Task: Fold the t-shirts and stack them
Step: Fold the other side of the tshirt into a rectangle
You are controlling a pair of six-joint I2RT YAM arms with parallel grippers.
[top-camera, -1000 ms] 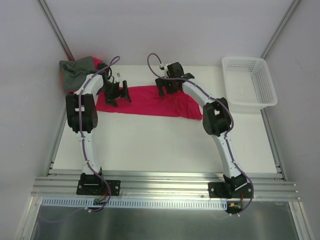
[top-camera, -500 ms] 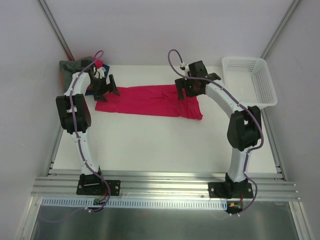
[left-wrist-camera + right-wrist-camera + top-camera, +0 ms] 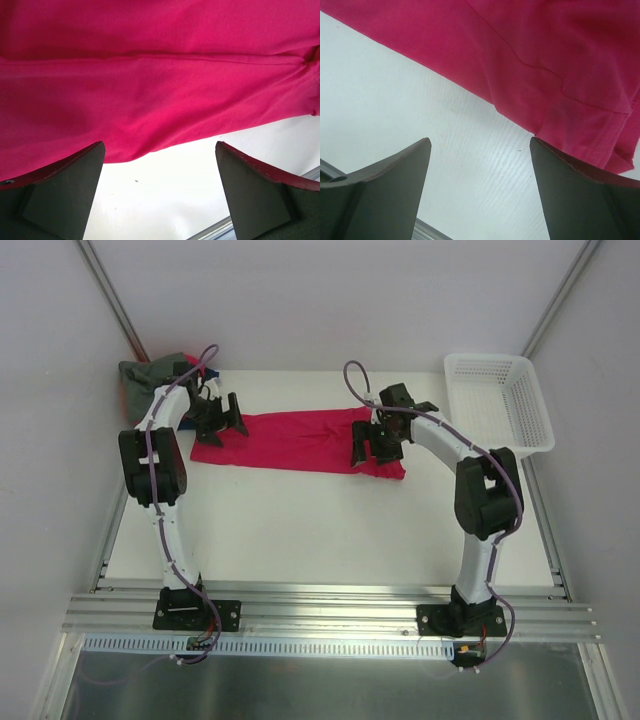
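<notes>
**Red tee laid flat, both grippers wide open over its ends**

Top cam: the crimson-red t-shirt (image 3: 300, 440) is spread out as a long strip across the far half of the white table (image 3: 320, 530), running 9 to 3 o'clock. The left gripper (image 3: 215, 420) hangs over the shirt's 9 o'clock end. The right gripper (image 3: 370, 452) is over the 3 o'clock end, close to the near corner at abt 4. Both have their jaws spread wide w/ nothing pinched btw them.

Left wrist cam: fingers (image 3: 60, 190) sit far apart. Red cloth fills the top of the frame w/ a seam running across, and there's bare table below the hem.

Right wrist cam: fingers (image 3: 385, 185) are apart too, mostly table under them, w/ the shirt edge + a hemmed sleeve at abt 2 o'clock in the frame. Can't tell if any tip touches the cloth.

The grey-green t-shirt (image 3: 150, 380) is bunched up in the table's 10 o'clock corner. The white lattice basket (image 3: 497, 452) sits at 2 o'clock, apart from the red tee.
</notes>
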